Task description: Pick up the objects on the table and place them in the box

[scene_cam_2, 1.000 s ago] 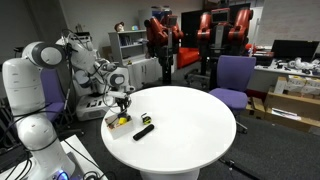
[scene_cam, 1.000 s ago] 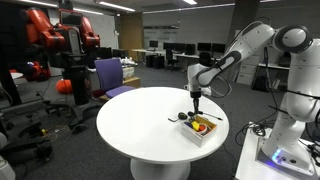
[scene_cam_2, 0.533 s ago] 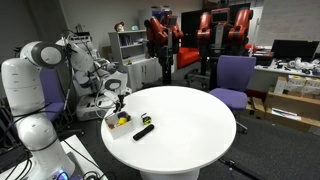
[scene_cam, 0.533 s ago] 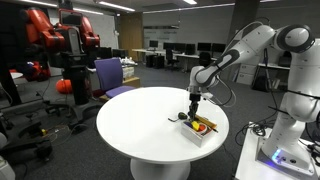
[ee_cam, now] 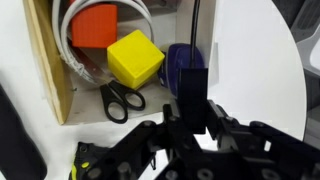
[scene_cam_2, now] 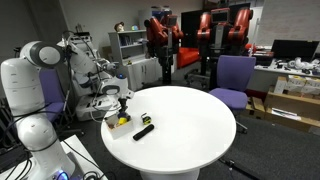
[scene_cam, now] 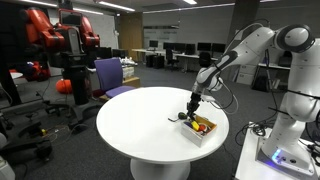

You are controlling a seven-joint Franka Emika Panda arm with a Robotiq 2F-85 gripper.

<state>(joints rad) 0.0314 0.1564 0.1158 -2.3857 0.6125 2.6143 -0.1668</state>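
Note:
The small cream box [scene_cam: 205, 134] sits near the white round table's [scene_cam: 140, 125] edge; it also shows in an exterior view [scene_cam_2: 112, 127]. In the wrist view the box [ee_cam: 50, 70] holds an orange block, a yellow block [ee_cam: 135, 57], a white cable ring and black-handled scissors [ee_cam: 120, 100]. My gripper [scene_cam: 193, 103] hangs just above the box in both exterior views [scene_cam_2: 122, 105]. In the wrist view its fingers [ee_cam: 192, 110] are closed on a black oblong item [ee_cam: 190, 85]. A black elongated object [scene_cam_2: 144, 130] lies on the table beside the box, also in the wrist view [ee_cam: 15, 125].
A purple chair [scene_cam_2: 235, 78] stands behind the table. A red robot [scene_cam: 60, 35] and desks stand further back. A white robot base [scene_cam_2: 63, 168] is next to the box side of the table.
My gripper has shifted slightly and dropped a little over the box. The black object on the table has not moved.

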